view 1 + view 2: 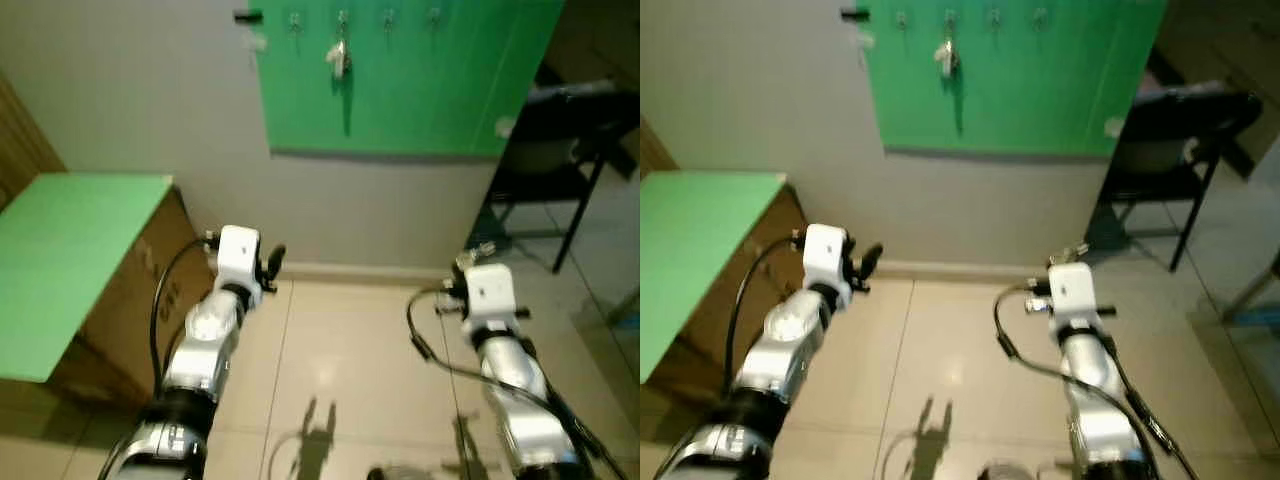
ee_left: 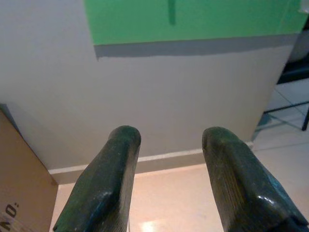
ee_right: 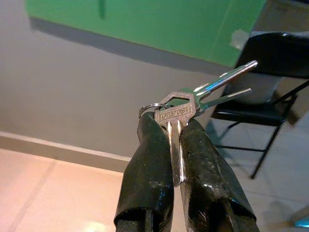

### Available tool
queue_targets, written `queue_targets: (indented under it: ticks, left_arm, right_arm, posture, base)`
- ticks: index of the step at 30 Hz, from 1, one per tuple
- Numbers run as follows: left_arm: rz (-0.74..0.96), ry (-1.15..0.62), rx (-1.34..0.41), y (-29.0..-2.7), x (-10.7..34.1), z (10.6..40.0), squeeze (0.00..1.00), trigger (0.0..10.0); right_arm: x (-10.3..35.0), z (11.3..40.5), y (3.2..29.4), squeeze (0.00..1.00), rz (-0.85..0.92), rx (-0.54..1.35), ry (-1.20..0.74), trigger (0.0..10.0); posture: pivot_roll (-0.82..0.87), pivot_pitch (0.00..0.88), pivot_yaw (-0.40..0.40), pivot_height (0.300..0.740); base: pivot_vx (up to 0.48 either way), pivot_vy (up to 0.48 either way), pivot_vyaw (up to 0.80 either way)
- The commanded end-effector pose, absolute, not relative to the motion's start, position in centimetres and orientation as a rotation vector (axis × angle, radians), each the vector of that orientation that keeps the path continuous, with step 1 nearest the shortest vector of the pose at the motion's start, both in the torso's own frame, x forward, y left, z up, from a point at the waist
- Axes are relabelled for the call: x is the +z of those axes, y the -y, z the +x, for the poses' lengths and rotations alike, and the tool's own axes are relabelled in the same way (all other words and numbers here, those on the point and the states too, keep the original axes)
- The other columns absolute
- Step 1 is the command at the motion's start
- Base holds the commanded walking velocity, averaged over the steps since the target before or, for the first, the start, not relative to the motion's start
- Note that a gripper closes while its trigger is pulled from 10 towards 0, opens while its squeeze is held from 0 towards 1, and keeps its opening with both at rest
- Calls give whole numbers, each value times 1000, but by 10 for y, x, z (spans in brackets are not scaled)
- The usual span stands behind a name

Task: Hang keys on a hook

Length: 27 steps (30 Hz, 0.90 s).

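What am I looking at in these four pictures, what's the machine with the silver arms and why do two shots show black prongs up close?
It is a walking humanoid robot, seen through its own cameras. The two wide pictures come from a pair of cameras on its head, looking forward and down, so you see its two silver arms reaching out over a tiled floor. Ahead is a wall with a green board carrying a row of hooks; something small already hangs from one. A green-topped table stands to its left and a black chair to its right.

The close-ups come from cameras on each wrist, looking along that arm's two black fingers. The left claw is open and empty. The right claw is shut on a bunch of keys on a ring.
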<state>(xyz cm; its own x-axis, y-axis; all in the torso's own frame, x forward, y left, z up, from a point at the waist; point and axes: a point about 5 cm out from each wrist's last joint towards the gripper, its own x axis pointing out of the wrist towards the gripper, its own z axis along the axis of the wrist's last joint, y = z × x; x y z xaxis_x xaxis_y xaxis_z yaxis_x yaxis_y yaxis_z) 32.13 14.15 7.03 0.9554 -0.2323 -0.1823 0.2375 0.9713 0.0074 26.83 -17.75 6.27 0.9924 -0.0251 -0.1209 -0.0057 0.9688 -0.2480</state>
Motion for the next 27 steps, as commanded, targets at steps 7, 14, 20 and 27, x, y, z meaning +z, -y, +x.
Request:
queue_targets:
  ticks: [7, 14, 20, 27]
  left_arm:
    - [43, -142, -259, -141, 77, 325, 0, 10000]
    - [70, -122, -270, -138, 85, 330, 0, 10000]
    - [75, -130, -265, -138, 86, 333, 0, 10000]
    - [84, -139, -288, -134, 86, 336, 0, 10000]
  right_arm:
    - [68, 277, 171, 0, -223, 9, -71, 0]
    - [68, 278, 164, 0, -183, 32, -66, 0]
    - [69, 279, 163, 0, -181, 36, -55, 0]
    - [70, 282, 158, 0, -200, 80, -58, 0]
  posture:
    - [-160, 0, 81, 740]
    - [-158, 0, 83, 740]
    - [-160, 0, 83, 740]
    - [-163, 0, 83, 740]
  base:
    - [51, 46, 0]
    - [377, 266, 0]
    - [439, 0, 0]
    - [439, 0, 0]
